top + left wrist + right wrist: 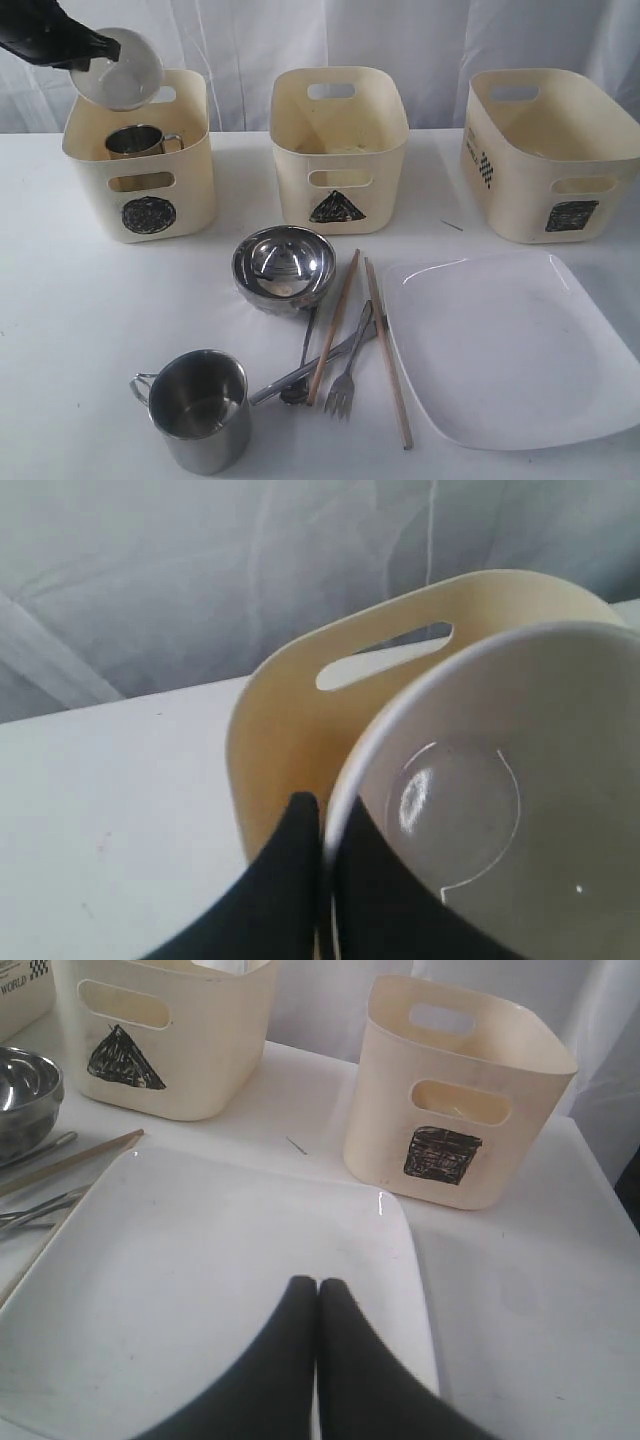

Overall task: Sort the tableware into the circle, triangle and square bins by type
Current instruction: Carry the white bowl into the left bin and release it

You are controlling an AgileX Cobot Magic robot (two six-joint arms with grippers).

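The left gripper [312, 815] is pinching the rim of the small white bowl [120, 68], holding it tilted above the circle bin [185, 190] near the table's [80, 300] far left corner, presumably for release beside the steel mug [135, 142] inside. The right gripper [318, 1290], clenched empty, is hovering over the square plate [200, 1260]. The table is showing plain white; pale curtains [400, 40] are hanging behind.
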